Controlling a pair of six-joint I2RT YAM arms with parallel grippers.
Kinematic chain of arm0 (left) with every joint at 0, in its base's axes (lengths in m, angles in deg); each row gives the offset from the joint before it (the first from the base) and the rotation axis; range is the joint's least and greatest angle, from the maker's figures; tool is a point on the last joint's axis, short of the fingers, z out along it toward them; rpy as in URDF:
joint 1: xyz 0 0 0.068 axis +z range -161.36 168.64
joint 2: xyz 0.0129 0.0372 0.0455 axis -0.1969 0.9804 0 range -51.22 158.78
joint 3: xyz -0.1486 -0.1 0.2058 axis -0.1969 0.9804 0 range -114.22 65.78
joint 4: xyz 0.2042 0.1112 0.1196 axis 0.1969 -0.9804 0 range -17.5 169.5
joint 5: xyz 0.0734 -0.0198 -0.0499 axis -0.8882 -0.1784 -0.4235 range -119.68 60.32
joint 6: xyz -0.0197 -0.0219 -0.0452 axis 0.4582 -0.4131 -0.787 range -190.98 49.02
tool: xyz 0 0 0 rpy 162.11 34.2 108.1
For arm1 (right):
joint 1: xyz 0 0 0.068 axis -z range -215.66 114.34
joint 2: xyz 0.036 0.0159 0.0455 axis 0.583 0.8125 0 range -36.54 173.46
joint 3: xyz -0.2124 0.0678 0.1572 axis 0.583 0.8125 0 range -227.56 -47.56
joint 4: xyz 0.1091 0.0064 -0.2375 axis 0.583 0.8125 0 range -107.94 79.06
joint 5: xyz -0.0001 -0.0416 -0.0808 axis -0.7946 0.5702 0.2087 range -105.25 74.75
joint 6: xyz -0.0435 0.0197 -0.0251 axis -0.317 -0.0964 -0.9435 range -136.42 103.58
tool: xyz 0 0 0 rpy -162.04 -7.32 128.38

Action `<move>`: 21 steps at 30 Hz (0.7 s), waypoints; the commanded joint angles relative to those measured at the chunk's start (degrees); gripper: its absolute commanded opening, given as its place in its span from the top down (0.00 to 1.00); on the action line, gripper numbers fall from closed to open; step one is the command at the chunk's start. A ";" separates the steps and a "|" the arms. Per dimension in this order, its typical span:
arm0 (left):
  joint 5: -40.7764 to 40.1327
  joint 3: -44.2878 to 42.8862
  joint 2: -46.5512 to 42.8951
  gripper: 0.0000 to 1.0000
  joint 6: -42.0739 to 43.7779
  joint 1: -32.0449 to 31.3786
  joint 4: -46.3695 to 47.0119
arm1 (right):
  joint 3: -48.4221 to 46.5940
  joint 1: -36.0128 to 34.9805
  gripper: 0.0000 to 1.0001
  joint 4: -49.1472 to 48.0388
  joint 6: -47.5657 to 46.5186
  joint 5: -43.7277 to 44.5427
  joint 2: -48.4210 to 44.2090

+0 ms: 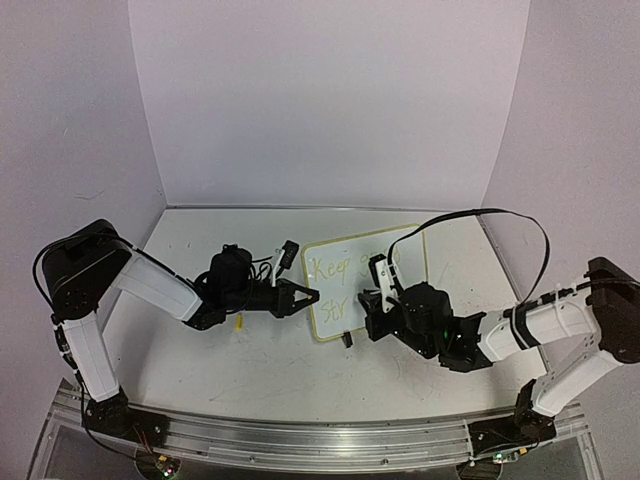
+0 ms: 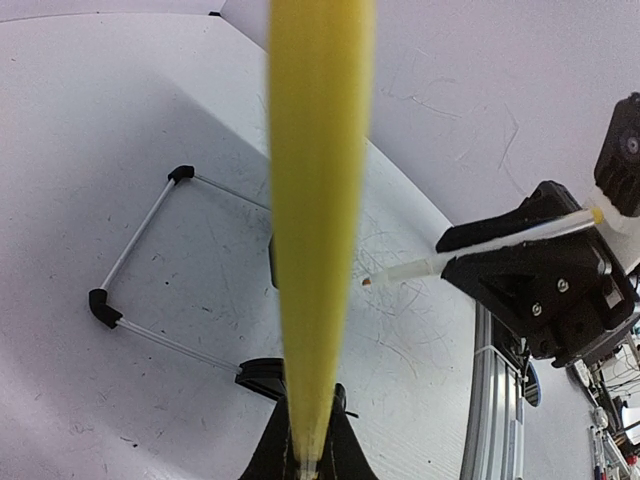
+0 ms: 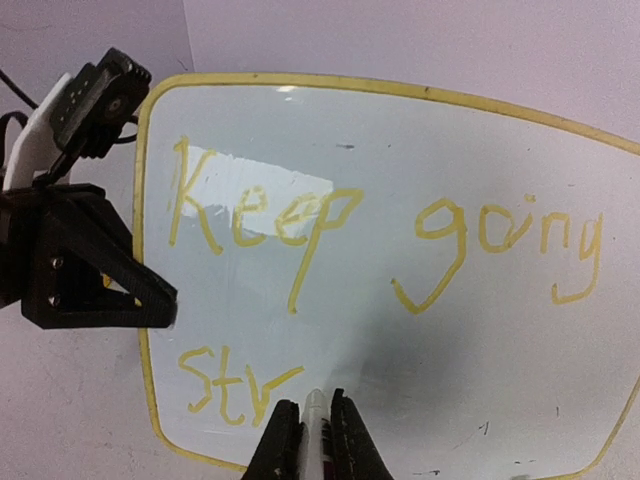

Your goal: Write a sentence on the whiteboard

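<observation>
The left gripper (image 1: 300, 297) is clamped on the yellow left edge of the whiteboard (image 3: 450, 350), which sits on the table (image 1: 250, 370). The sentence (image 3: 312, 255) reads "Keep going Str". The right gripper (image 3: 315, 425) pinches a marker (image 2: 470, 252), its tip at the board just right of "Str".

From above, the right gripper (image 1: 378, 287) hides part of "going". The right wrist view cuts off the board's (image 3: 400, 88) right edge and the pen (image 3: 316, 415); the left's yellow rim (image 2: 318, 230) is blurred.

We see the whiteboard (image 1: 345, 295), white with a thin yellow rim, on the bench (image 1: 250, 360); its yellow sentence (image 3: 305, 225) reads "Keep going Str".
</observation>
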 commanded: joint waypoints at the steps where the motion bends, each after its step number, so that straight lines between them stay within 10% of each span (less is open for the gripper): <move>1: -1.39 0.81 -2.51 1.00 0.55 0.15 -1.09 | 0.84 -0.02 1.00 -1.22 -3.18 -5.95 -1.62; 21: -2.10 0.63 -2.80 1.00 0.59 0.14 -2.30 | 2.32 -0.02 1.00 -4.62 -0.60 -5.34 -0.79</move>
